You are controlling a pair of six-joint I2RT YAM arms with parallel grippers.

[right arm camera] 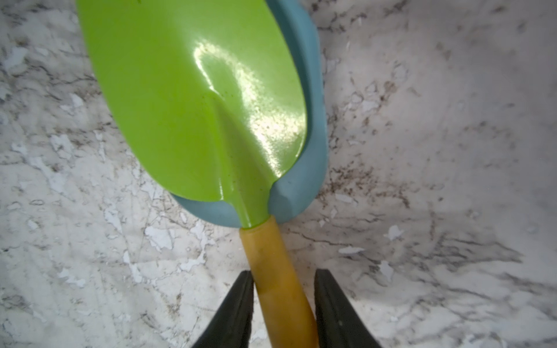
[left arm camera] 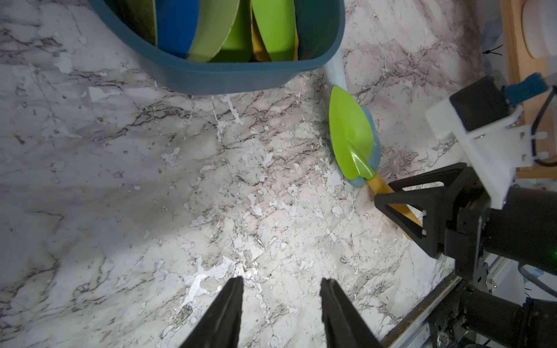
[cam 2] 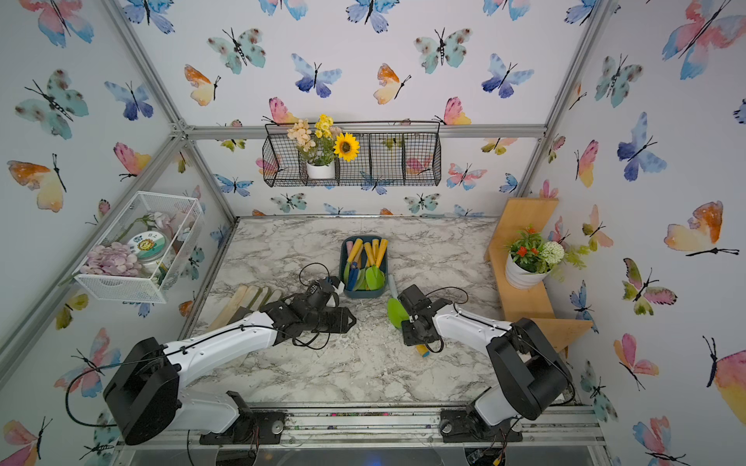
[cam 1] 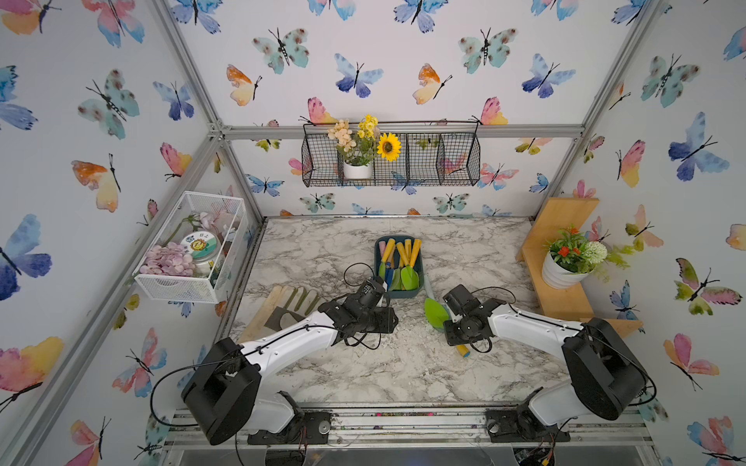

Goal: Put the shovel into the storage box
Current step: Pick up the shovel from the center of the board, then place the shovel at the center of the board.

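Shovel (cam 1: 435,312): lies on the table just right of the box's near-right corner and a little nearer. Its green blade points far and its yellow handle runs near-right.
Table (cam 1: 363,371): marble top, bare between the two arms.
Box (cam 1: 403,293): teal tub at mid-table, already packed with tools (cam 1: 399,262), handles far and blades near. Free room looks scant, mostly along its right side.
Right gripper (right arm camera: 284,274): jaws narrow, one on each side of the handle a little behind the blade's neck. One finger looks to touch the handle and the other shows a sliver of gap, so it is not clamped yet.
Left gripper (left arm camera: 282,281): jaws half spread and holding nothing, above bare table on the near side of the box.
Scoop (right arm camera: 313,120): pale blue, lying under the shovel's blade, with its own handle reaching the box's corner.
Feel: probably light and stiff. The glossy blade looks slippery; the round matte handle is the better hold.
Hold: the handle close to the neck, where the jaws now stand. A grip further back would likely let the blade droop.
Risk: a round handle can roll in a loose pinch, and the lift may nudge the scoop beneath.
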